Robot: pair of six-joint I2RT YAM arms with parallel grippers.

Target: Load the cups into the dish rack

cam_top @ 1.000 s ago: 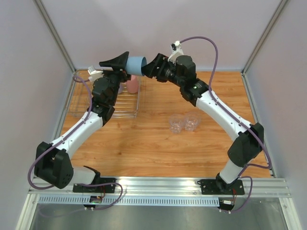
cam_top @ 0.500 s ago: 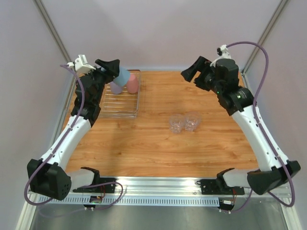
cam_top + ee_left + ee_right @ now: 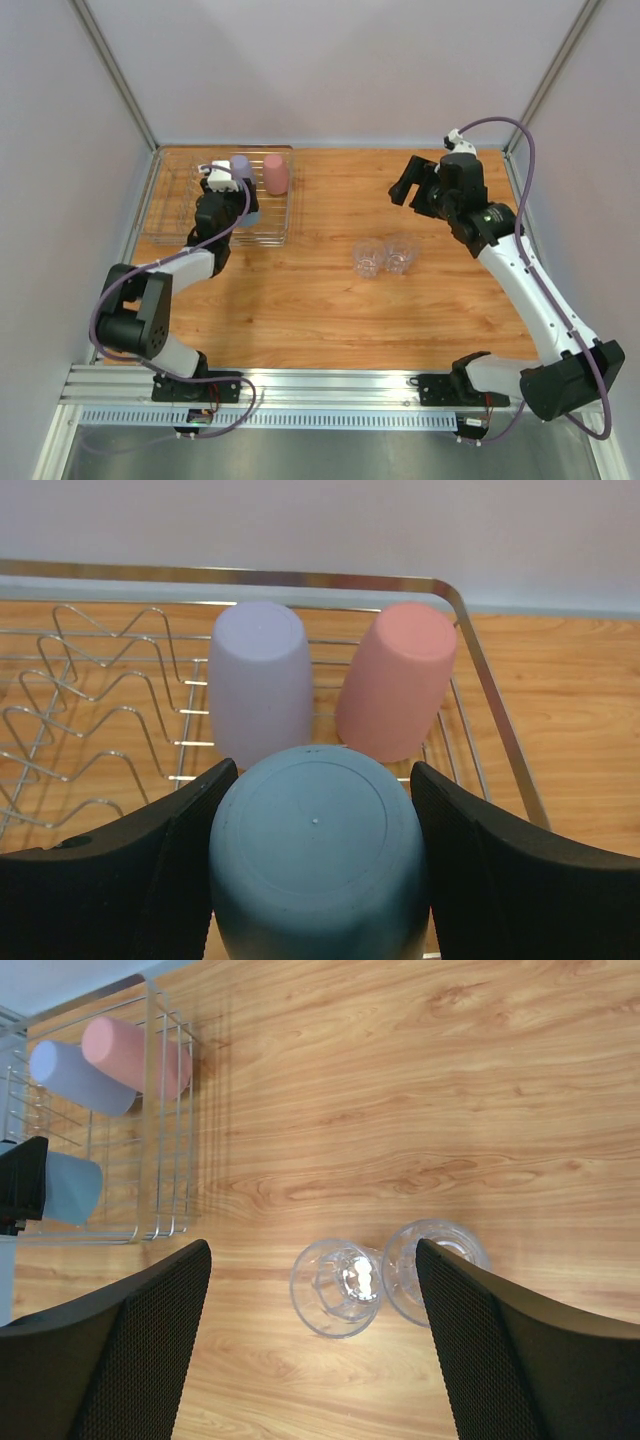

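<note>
1 blue cup point(image 3: 315, 860), lowered into dish rack point(image 3: 300, 579)

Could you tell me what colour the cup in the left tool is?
The cup is blue; the left wrist view shows it best.

The arms point(image 3: 525, 285) have white links, black joints, purple cables point(image 3: 500, 119) and black dimpled fingers point(image 3: 120, 1360).

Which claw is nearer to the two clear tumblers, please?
Right. The right claw hangs open beyond the clear tumblers; the left claw holds the blue cup at the dish rack.
</note>
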